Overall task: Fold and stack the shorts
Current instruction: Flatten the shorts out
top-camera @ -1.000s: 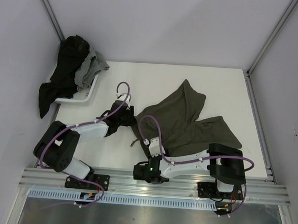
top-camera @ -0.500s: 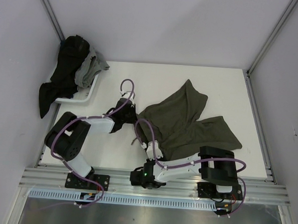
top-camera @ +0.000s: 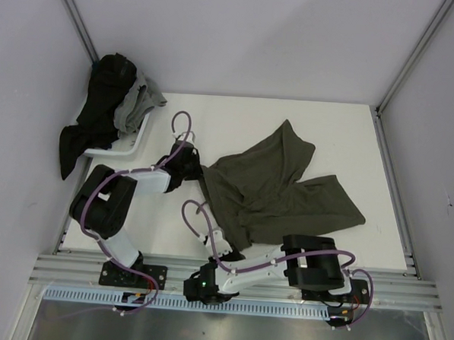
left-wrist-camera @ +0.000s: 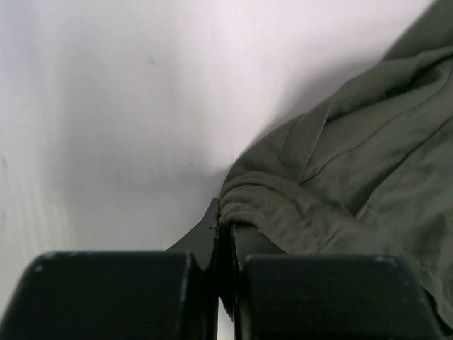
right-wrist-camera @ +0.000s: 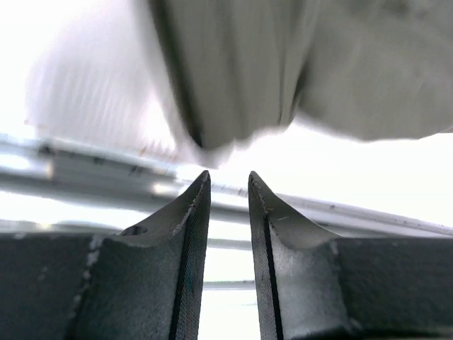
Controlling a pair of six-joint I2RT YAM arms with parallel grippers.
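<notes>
Olive-green shorts (top-camera: pixel 279 192) lie spread on the surface (top-camera: pixel 214 116), centre toward 3 o'clock. Left end effector (left-wrist-camera: pixel 225 227) clenches their 9 o'clock edge; right end effector (right-wrist-camera: pixel 228 177) parted, empty. Flattening seems underway; folding needs a second grasp.

1. Top view: bright, even, diffuse light. It is sharp, with only soft shadows under my arms on the flat white table (top-camera: pixel 291 116).
2. Left wrist: my black left gripper (left-wrist-camera: pixel 225 234) is close and soft-focus. The olive-green soft fabric shorts (left-wrist-camera: pixel 354 191) throw a grey shadow beside them.
3. Right wrist: blown-out glare and a blurred background. My dark right gripper (right-wrist-camera: pixel 228 185) is sharp.
</notes>
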